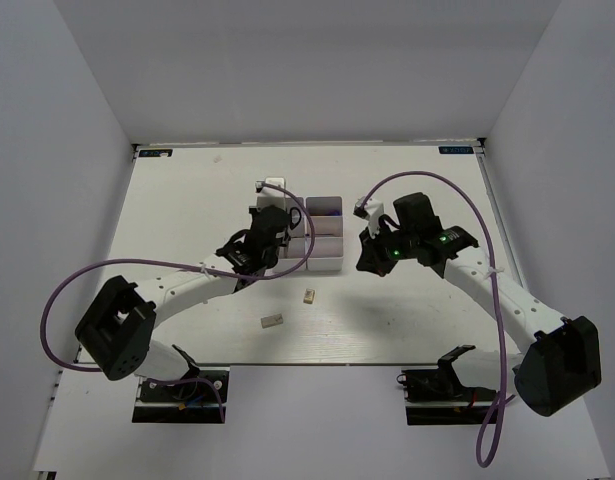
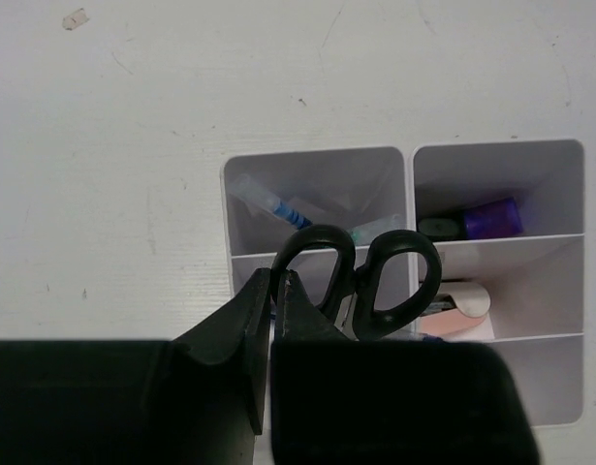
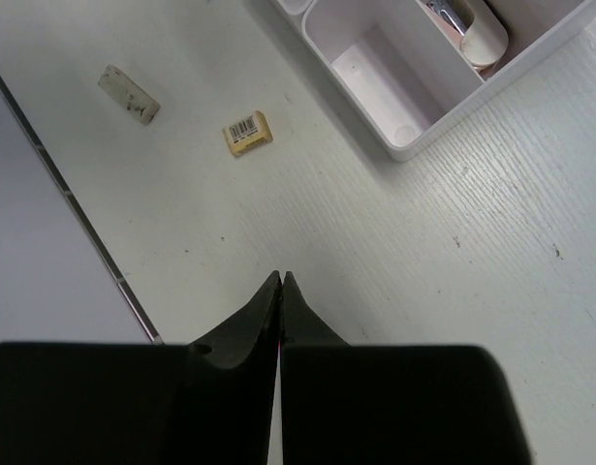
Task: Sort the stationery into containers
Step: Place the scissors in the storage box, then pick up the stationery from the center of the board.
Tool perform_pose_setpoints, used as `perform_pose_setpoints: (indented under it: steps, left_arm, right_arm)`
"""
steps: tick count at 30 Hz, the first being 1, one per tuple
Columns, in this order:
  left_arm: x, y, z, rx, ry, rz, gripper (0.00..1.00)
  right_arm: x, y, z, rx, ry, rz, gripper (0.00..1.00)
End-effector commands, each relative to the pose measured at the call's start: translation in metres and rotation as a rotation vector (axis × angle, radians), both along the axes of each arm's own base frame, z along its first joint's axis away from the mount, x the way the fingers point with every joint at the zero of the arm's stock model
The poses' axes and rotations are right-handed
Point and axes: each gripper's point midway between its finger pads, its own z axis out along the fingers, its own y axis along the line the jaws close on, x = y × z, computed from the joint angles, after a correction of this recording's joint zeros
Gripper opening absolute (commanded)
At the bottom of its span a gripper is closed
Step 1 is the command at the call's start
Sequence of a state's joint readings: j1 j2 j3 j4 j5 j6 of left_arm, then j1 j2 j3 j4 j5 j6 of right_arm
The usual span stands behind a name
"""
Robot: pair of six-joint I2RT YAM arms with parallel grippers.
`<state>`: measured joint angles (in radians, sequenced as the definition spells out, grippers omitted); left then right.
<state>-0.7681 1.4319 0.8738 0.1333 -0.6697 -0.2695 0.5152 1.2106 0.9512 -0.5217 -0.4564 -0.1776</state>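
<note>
Left fingers (image 2: 230, 329) nearly closed, apparently pinching one handle loop of the scissors (image 2: 404, 281) over the containers (image 2: 317, 152). Right fingers (image 3: 239, 329) closed, empty, above the desk (image 3: 423, 242). Recommend lowering until the blades seat inside one bin, then releasing

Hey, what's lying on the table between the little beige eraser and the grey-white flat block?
Nothing. The table is bare between the beige eraser and the grey-white block, clearest in the right wrist view.
</note>
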Motion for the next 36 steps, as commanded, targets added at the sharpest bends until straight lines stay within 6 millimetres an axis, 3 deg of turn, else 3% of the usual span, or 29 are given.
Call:
perform_pose_setpoints:
  steps: [1,6,10,11,14,16,19,22,23,24,25,26,28,29,30,31,32,34,35,36]
  left_arm:
    - [-0.002,-0.002,0.014,-0.059,-0.048,0.003,0.00]
    - [-0.005,-0.004,0.016,-0.061,-0.056,-0.003,0.07]
    - [-0.007,-0.006,0.016,-0.056,-0.058,-0.005,0.32]
    - [-0.007,-0.005,0.016,-0.055,-0.060,-0.001,0.37]
    - [-0.009,-0.006,0.018,-0.050,-0.060,-0.003,0.45]
    - [-0.010,-0.006,0.021,-0.051,-0.062,0.000,0.49]
    - [-0.013,-0.005,0.029,-0.053,-0.076,-0.001,0.49]
    - [-0.028,-0.010,0.042,-0.042,-0.074,-0.040,0.26]
    - [-0.033,-0.009,0.065,-0.071,-0.101,-0.051,0.11]
    - [-0.038,-0.011,0.066,-0.065,-0.088,-0.065,0.07]
    - [-0.051,-0.007,0.048,0.005,0.003,-0.109,0.04]
    - [-0.061,-0.009,0.053,-0.031,0.026,-0.129,0.04]
    - [-0.090,0.001,0.031,0.005,0.171,-0.184,0.14]
    - [-0.098,0.007,0.033,-0.027,0.195,-0.179,0.25]
    - [-0.114,0.019,0.022,-0.009,0.266,-0.185,0.55]
    - [-0.123,0.026,0.020,-0.011,0.291,-0.186,0.64]
    - [-0.142,0.043,-0.001,0.048,0.394,-0.183,0.72]
    - [-0.160,0.061,-0.011,0.065,0.433,-0.178,0.82]
    - [-0.170,0.075,-0.020,0.101,0.473,-0.159,0.82]
    - [-0.173,0.081,-0.022,0.102,0.476,-0.144,0.83]
  right_arm:
    - [-0.002,0.003,0.007,0.040,-0.005,0.012,0.00]
    - [-0.003,0.002,0.006,0.039,0.001,0.015,0.00]
    - [-0.003,0.003,0.006,0.045,0.002,0.022,0.00]
    - [-0.005,0.004,0.006,0.049,0.008,0.034,0.03]
    - [-0.009,0.006,0.006,0.057,0.015,0.072,0.27]
    - [-0.014,0.007,0.006,0.062,0.031,0.090,0.30]
    - [-0.019,0.007,0.003,0.052,0.027,0.138,0.31]
    - [-0.041,0.015,0.003,0.099,0.006,0.321,0.24]
    - [-0.050,0.016,0.002,0.122,0.008,0.376,0.24]
    - [-0.062,0.019,-0.002,0.134,0.016,0.433,0.22]
    - [-0.068,0.020,-0.011,0.127,-0.030,0.510,0.22]
    - [-0.070,0.021,-0.017,0.122,-0.075,0.568,0.22]
    - [-0.085,0.022,-0.037,0.095,-0.119,0.688,0.29]
    - [-0.079,0.027,-0.043,0.084,-0.181,0.725,0.34]
    - [-0.078,0.025,-0.053,0.040,-0.192,0.735,0.41]
    - [-0.085,0.031,-0.065,0.016,-0.184,0.780,0.45]
    - [-0.085,0.032,-0.072,-0.015,-0.189,0.791,0.49]
    - [-0.083,0.045,-0.087,-0.063,-0.205,0.817,0.53]
    - [-0.078,0.046,-0.091,-0.095,-0.212,0.798,0.53]
    - [-0.069,0.060,-0.091,-0.101,-0.264,0.776,0.53]
